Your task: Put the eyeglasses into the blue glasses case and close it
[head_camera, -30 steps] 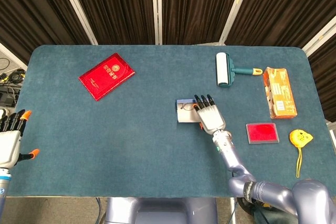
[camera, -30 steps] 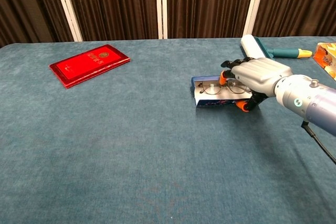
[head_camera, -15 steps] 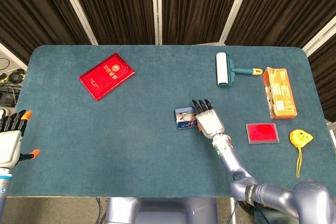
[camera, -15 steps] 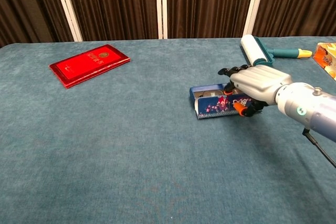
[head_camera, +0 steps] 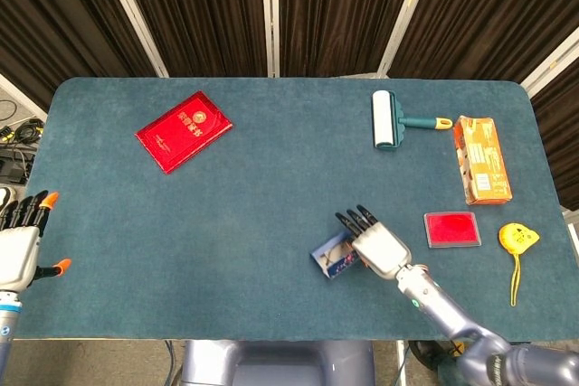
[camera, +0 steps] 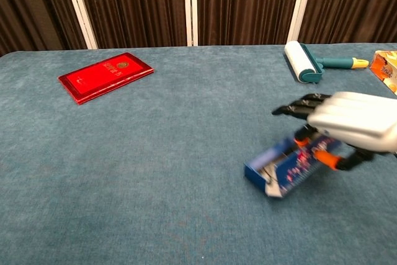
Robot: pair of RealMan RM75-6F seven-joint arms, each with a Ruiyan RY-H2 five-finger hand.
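On the blue table (head_camera: 181,223), near its front edge, the right hand (camera: 350,130) holds the blue glasses case (camera: 288,167) half open with the eyeglasses inside, so I think it must next push the lid down gently, while the left hand (head_camera: 18,240) waits with fingers apart.

This is a robot test room, a staged lab setup rather than anyone's home. One table (head_camera: 181,223) wrapped in teal felt, dark pleated curtains (head_camera: 199,6) hung between pale frame bars (head_camera: 136,15) closing off the back. Loose cables (head_camera: 16,124) lie on the floor at the left edge. Scattered about are unrelated props: a red booklet (head_camera: 184,130), a lint roller (head_camera: 389,119), an orange carton (head_camera: 481,158), a yellow tape measure (head_camera: 517,238).
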